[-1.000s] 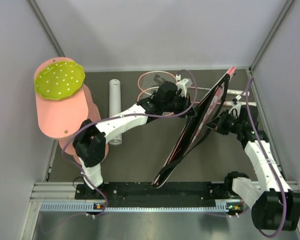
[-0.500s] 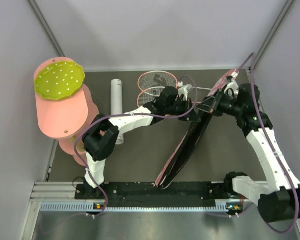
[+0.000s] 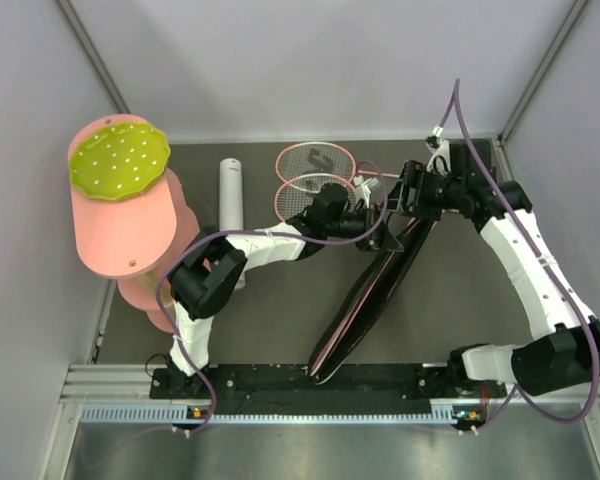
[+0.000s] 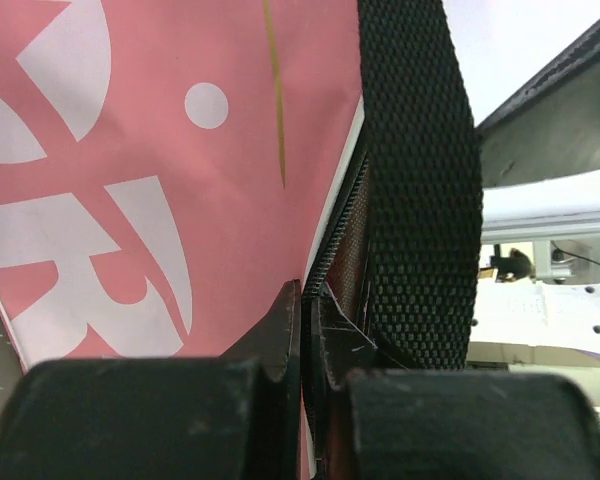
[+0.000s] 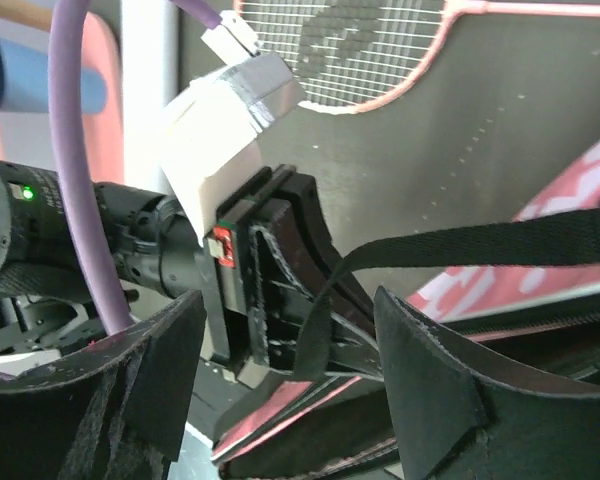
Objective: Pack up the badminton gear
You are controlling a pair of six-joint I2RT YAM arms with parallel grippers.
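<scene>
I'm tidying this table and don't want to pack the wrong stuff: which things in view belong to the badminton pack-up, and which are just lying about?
Belongs to the job: pink bag, two pink-framed rackets, white tube.

Just lying about: big pink cylinder with its yellow-green dotted disc.

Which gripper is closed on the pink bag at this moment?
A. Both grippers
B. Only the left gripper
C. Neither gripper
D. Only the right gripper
B: in the left wrist view the left gripper is pinched shut on the edge of the pink bag beside its zipper, while the right gripper shows its fingers wide apart in its own view, closed on nothing.
</scene>
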